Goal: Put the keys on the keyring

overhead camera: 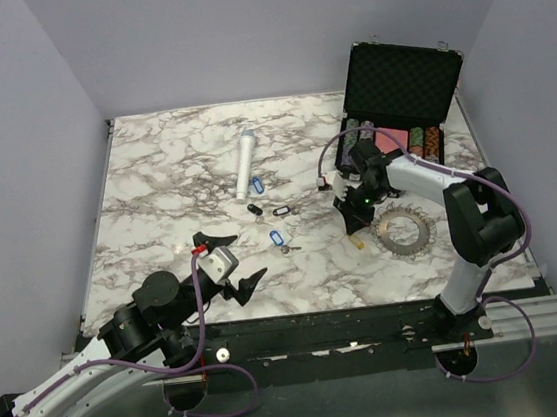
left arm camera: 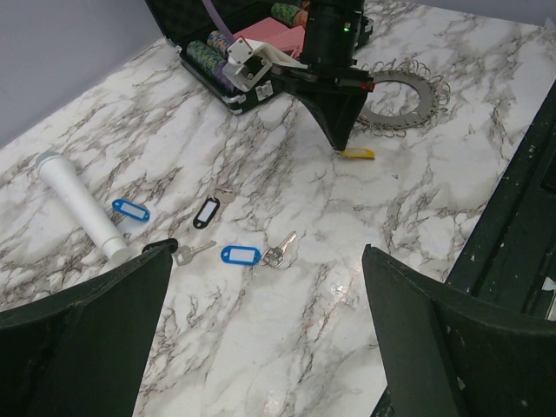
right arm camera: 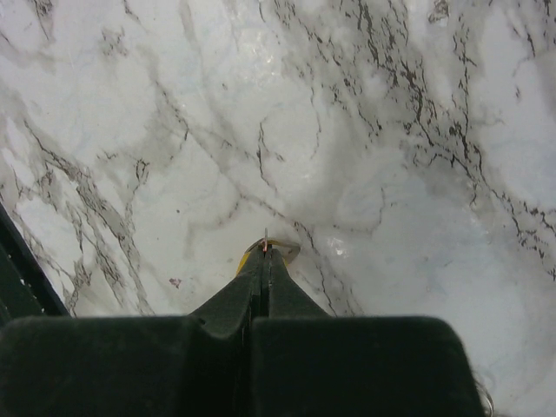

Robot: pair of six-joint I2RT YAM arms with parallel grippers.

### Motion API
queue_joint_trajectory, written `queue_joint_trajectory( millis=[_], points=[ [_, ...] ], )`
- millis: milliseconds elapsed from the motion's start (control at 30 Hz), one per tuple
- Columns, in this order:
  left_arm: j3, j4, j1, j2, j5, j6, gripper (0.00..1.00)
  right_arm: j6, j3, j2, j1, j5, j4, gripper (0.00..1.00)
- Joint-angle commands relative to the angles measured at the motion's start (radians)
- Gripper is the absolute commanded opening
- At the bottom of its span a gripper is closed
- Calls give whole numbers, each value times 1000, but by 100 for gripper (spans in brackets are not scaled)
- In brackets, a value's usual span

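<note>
Right gripper (right arm camera: 265, 252): fingers pressed flat together, no gap, pointing down at a slant. Tips sit on the yellow-tagged key (left arm camera: 358, 154), just left of the keyring (overhead camera: 387, 232) in the top view. A thin sliver of metal shows at the seam of the tips (whether it is actually pinched I cannot tell). The tag itself lies flat on the marble.

Keyring: flat on the table (overhead camera: 155, 182), toothed fringe all round, hollow centre. It lies apart from the yellow tag and no gripper touches it.

Other keys, all loose on the marble, left of the keyring:
- blue-tagged key (overhead camera: 277, 239), nearest to the keyring of these
- black-tagged key (overhead camera: 281, 210), a little further back
- second black-tagged key (overhead camera: 253, 208), beyond that
- second blue-tagged key (overhead camera: 258, 184), furthest, just beside the lower end of the white cylinder (overhead camera: 246, 164)

Behind the keyring: open black case (overhead camera: 400, 84), lid upright, striped poker chips (overhead camera: 417, 139) in rows inside.

Left gripper (overhead camera: 232, 257): jaws spread wide, nothing between them, well to the left of the keyring near the front edge. Its fingers (left arm camera: 87, 339) frame the loose keys in the wrist view.
</note>
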Motion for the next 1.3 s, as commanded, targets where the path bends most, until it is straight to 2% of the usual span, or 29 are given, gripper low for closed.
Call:
queue_joint_trajectory(
  millis=[0, 467, 833, 933, 1267],
  points=[
    [17, -18, 8, -8, 12, 14, 99, 18, 35, 32, 25, -10, 12, 0],
    [14, -15, 14, -4, 20, 15, 99, 30, 40, 72, 57, 4, 23, 3],
    [14, -18, 17, -5, 24, 17, 99, 32, 46, 60, 62, -7, 14, 17],
    [17, -16, 17, -5, 29, 17, 99, 32, 53, 55, 61, -16, 5, 26],
    [17, -15, 19, -7, 35, 17, 99, 39, 72, 17, 62, -10, -9, 34]
  ],
)
